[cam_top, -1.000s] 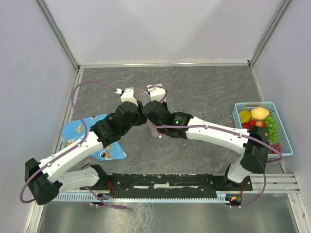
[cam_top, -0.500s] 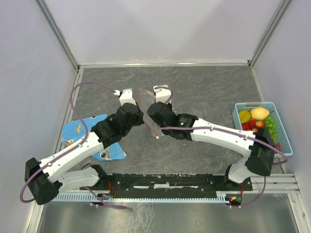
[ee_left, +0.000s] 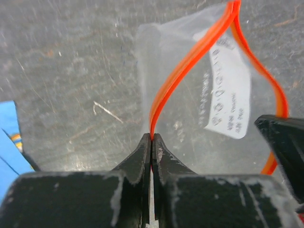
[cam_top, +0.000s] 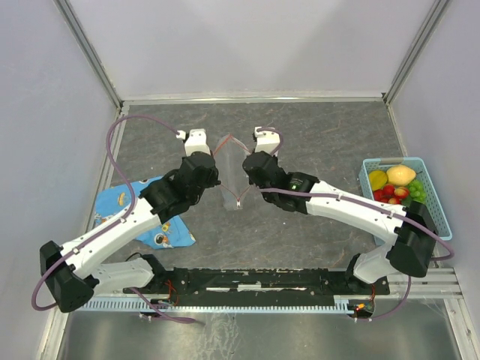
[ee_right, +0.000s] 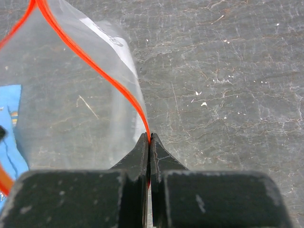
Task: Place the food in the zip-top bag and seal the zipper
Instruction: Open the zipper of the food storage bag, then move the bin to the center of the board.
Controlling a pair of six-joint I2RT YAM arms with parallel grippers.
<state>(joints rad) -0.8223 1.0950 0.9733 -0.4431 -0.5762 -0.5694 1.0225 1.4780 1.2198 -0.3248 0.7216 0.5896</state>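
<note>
Surroundings first: blue patterned cloth [cam_top: 127, 206] lies on the grey table [cam_top: 315, 135] at your left, with the left arm's forearm passing over its near part. Light-blue basket [cam_top: 390, 160] sits at the far right edge, well apart from both grippers; in the top view the right arm's elbow covers its near corner.

Basket contents: yellow lemon [cam_top: 378, 179] and peach [cam_top: 401, 175] at the far end, red strawberries [cam_top: 386, 193] just nearer, and green grapes [cam_top: 417, 191] along the right wall.

Zip-top bag [cam_top: 234, 184] hangs mid-table between the two wrists, its mouth upward. Its orange-red zipper [ee_left: 190, 61] is split into two bowed strips, so the mouth gapes. White label [ee_left: 230, 95] shows on one wall, and through the clear plastic you see the table.

Left gripper [ee_left: 152, 142] — jaws pressed together on the left zipper strip, about midway along it. Right gripper [ee_right: 149, 142] — jaws likewise clamped about midway along the opposite strip.
</note>
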